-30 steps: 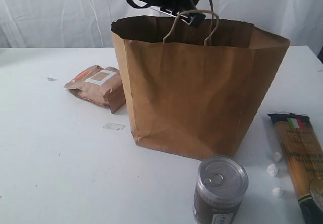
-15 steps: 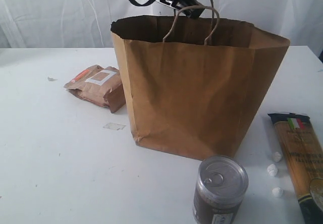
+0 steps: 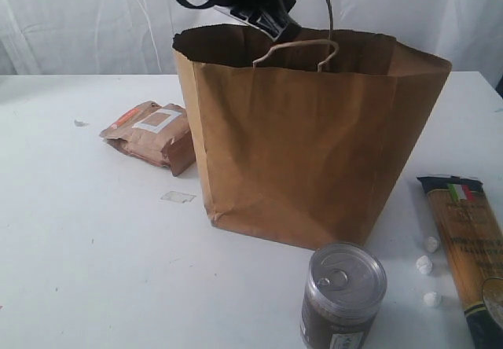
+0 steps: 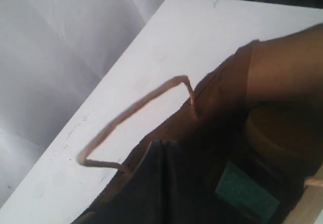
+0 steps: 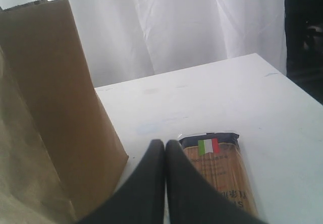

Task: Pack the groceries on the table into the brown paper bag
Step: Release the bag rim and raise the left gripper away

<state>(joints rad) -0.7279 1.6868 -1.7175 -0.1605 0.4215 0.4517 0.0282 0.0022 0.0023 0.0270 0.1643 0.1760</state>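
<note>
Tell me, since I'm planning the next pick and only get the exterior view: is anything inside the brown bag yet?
Observer: Yes. The left wrist view looks down into the brown paper bag, and a round yellowish lid shows inside.
Operator: And the right pincer? It's out of my view.
Observer: The right pincer is shut and empty, with the spaghetti packet lying just beyond its tips.

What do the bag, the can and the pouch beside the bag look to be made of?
Brown paper bag: matte kraft paper, going by its creases and twisted cord handles. Pull-tab can: shiny metal lid with a ring pull; the body looks clear or label-wrapped, material uncertain. Brown labelled pouch: matte, crinkled, paper-like wrap with a white label; any lining is hidden.
</note>
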